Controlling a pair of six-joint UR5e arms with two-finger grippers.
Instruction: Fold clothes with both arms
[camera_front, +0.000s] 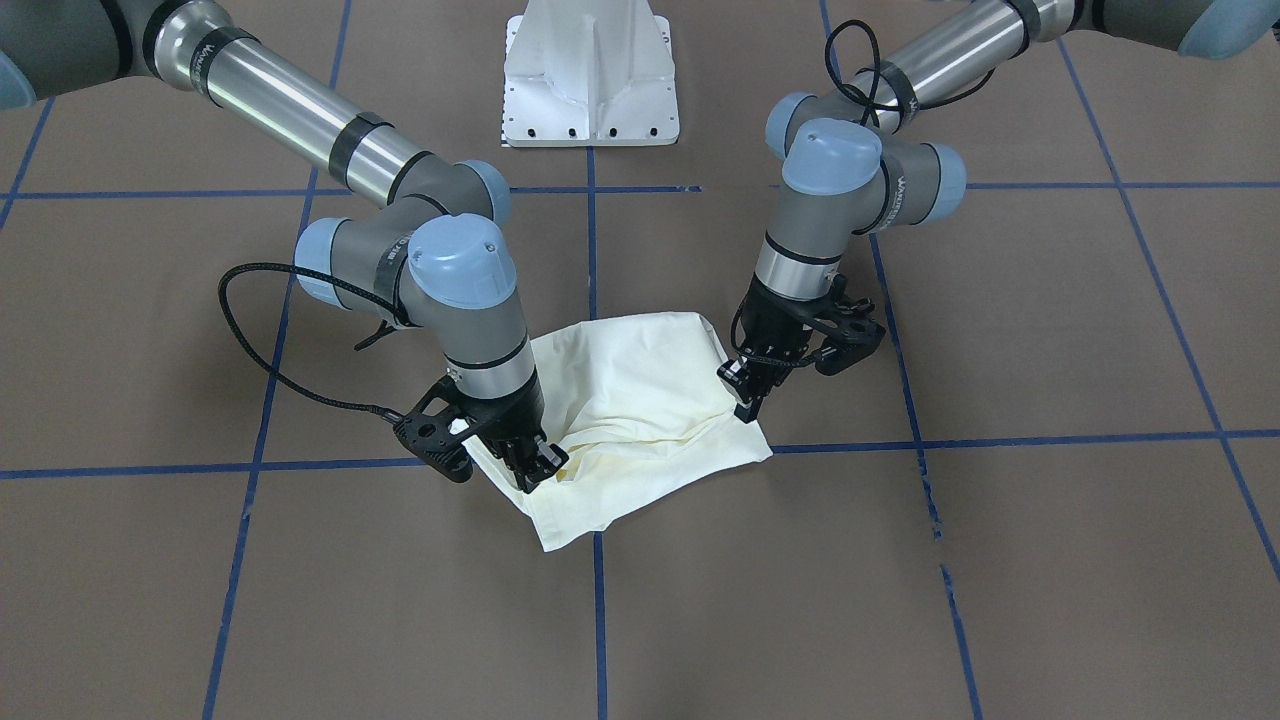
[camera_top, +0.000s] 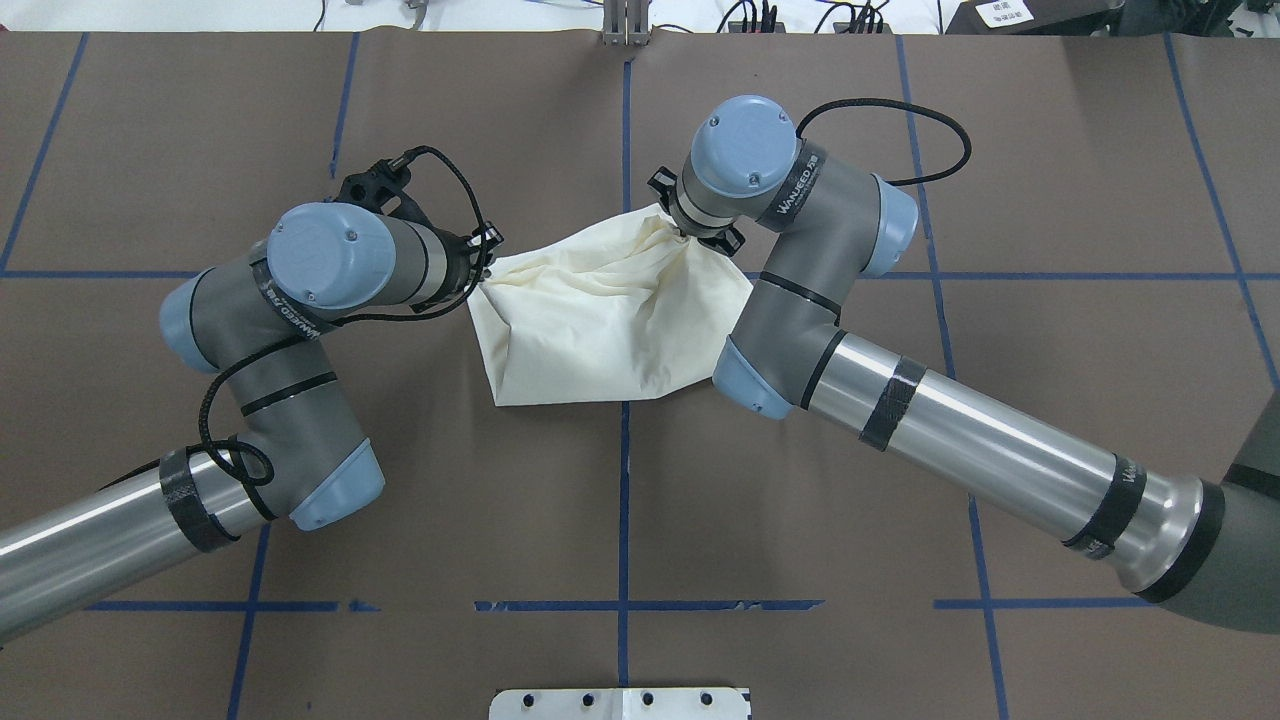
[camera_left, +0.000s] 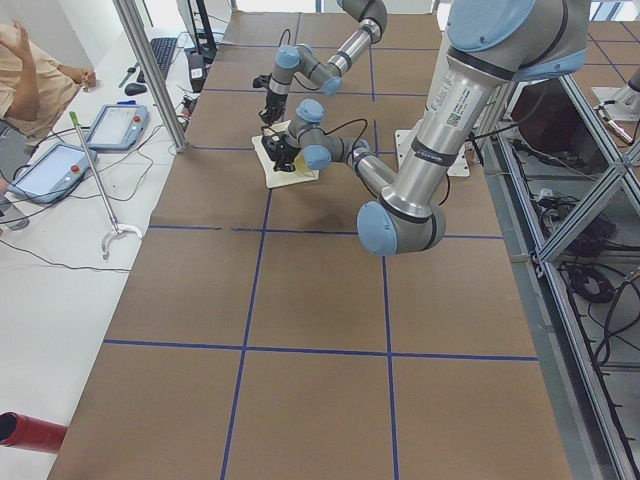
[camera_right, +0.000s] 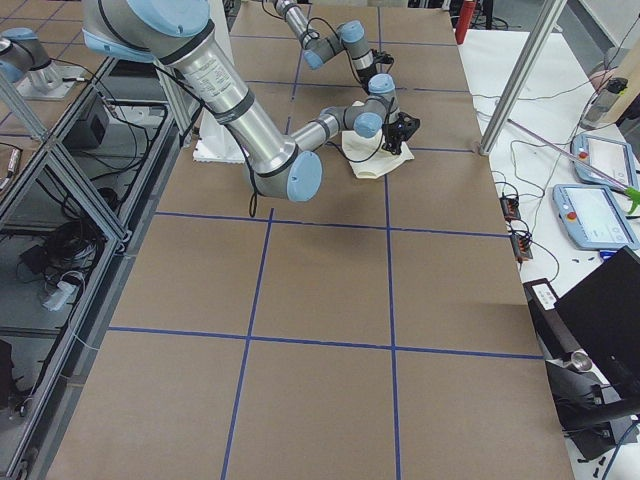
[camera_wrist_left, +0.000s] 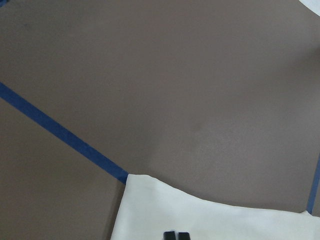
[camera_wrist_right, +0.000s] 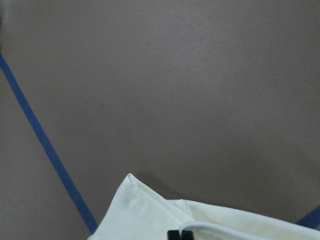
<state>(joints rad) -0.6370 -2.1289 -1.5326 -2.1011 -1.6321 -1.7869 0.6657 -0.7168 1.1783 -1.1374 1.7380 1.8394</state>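
The cream shirt (camera_front: 630, 400) lies bunched in a folded bundle at the middle of the brown table (camera_front: 1000, 560), plain side up, with no print showing. My left gripper (camera_front: 745, 395) is shut on one edge of the shirt (camera_top: 600, 320), and creases run away from the pinch. My right gripper (camera_front: 530, 465) is shut on the opposite corner, which it holds slightly raised. In the overhead view the right wrist hides the right gripper, while the left gripper (camera_top: 485, 265) shows at the cloth's left edge. Both wrist views show closed fingertips (camera_wrist_left: 176, 235) (camera_wrist_right: 181, 234) on cream fabric.
Blue tape lines (camera_front: 597, 600) divide the table into squares. The white pedestal base (camera_front: 592, 80) stands behind the shirt. A person (camera_left: 30, 80) sits past the table's far side by teach pendants (camera_left: 115, 125). A red cylinder (camera_left: 25, 430) lies at one table end.
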